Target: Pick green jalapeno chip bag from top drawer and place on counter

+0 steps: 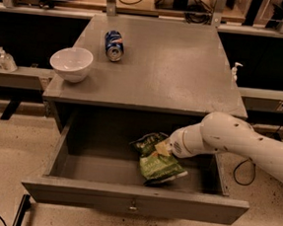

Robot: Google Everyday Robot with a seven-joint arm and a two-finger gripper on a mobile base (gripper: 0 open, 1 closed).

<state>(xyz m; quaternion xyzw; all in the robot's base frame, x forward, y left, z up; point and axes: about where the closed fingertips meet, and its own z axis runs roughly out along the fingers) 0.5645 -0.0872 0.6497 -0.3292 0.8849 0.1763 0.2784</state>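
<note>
The green jalapeno chip bag (156,164) hangs tilted inside the open top drawer (75,194), right of its middle, and seems lifted a little off the drawer floor. My gripper (162,147) reaches in from the right on a white arm and is shut on the bag's upper edge. The counter (174,73) lies above and behind the drawer. The drawer's small metal knob (133,207) shows on the front panel.
A white bowl (71,63) stands at the counter's left front corner. A blue soda can (113,45) lies on its side at the back left of the counter. Shelves with a small bottle (235,71) flank the cabinet.
</note>
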